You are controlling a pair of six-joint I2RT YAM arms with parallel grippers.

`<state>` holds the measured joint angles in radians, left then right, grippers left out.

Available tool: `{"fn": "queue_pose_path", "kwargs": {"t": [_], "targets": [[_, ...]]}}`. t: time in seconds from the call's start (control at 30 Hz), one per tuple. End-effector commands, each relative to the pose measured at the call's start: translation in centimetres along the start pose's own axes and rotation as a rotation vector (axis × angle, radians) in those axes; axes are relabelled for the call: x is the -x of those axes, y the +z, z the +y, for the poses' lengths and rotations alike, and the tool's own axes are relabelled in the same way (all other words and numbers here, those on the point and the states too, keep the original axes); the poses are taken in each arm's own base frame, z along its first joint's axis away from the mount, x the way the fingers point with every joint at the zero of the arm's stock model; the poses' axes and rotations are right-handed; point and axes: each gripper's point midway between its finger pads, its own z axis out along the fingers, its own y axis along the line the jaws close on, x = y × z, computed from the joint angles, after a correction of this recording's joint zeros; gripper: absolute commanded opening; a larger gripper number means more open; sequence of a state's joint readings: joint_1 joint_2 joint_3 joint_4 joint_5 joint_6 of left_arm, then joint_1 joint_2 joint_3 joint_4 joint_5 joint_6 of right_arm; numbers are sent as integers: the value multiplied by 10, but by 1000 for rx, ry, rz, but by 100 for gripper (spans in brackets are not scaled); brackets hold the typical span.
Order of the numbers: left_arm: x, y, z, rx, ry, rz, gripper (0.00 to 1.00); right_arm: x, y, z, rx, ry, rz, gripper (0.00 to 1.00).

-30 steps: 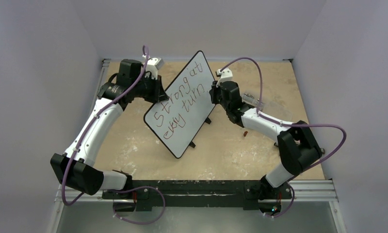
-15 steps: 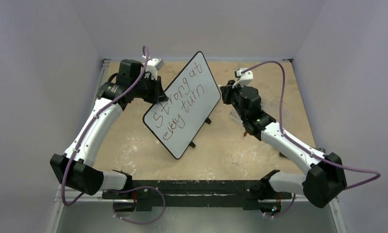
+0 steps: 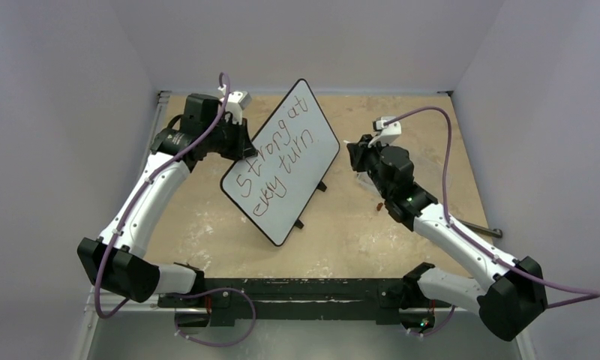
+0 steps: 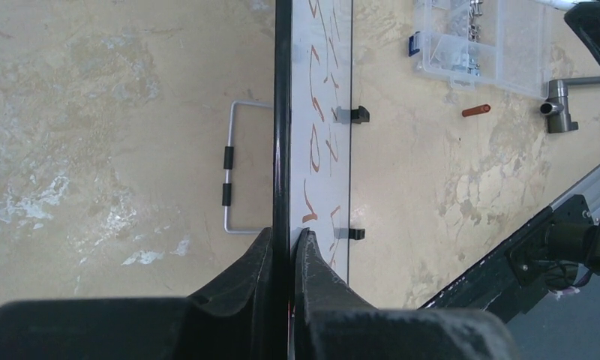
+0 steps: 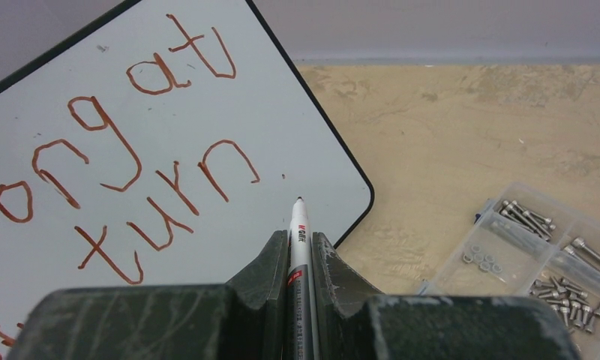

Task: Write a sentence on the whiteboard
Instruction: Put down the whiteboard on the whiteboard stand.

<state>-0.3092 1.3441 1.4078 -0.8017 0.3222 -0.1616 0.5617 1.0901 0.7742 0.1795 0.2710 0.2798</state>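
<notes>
- Whiteboard (image 3: 301, 187) stands on the worktop (image 3: 207, 225), left fingers (image 4: 261, 262) clamped on its black rim.
- Marker (image 5: 299, 240) sits clenched between right fingers (image 5: 263, 274), tip near the sentence (image 3: 274, 161).

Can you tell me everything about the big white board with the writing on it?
The whiteboard is a white rectangle with rounded corners and a thin black rim. It stands tilted on the table on small black feet, with a wire stand behind. Red-brown letters run in two slanted lines. The left tool pinches its top edge. The right tool holds a marker near it, seemingly not touching.
</notes>
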Motion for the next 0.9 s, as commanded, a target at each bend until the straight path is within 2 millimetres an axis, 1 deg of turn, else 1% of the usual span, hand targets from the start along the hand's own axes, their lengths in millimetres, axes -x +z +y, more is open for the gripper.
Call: {"fn": "queue_pose_path", "kwargs": {"t": [0.0,0.13,0.3,0.53,0.67,0.87], "targets": [[-54,2,73,319,97,194,0,13,-9,-1,3,29,-56,0],[-56,3,77,331,106,188,7,12,-12,-1,9,34,-58,0],[-61,7,82,331,92,207,13,15,-14,-2,11,34,-67,0],[-63,7,85,337,89,210,27,17,-16,-2,15,37,-72,0],[-65,9,87,341,82,216,30,17,-16,-1,16,40,-73,0],[-65,8,89,350,81,210,31,17,-17,-3,11,38,-73,0]]}}
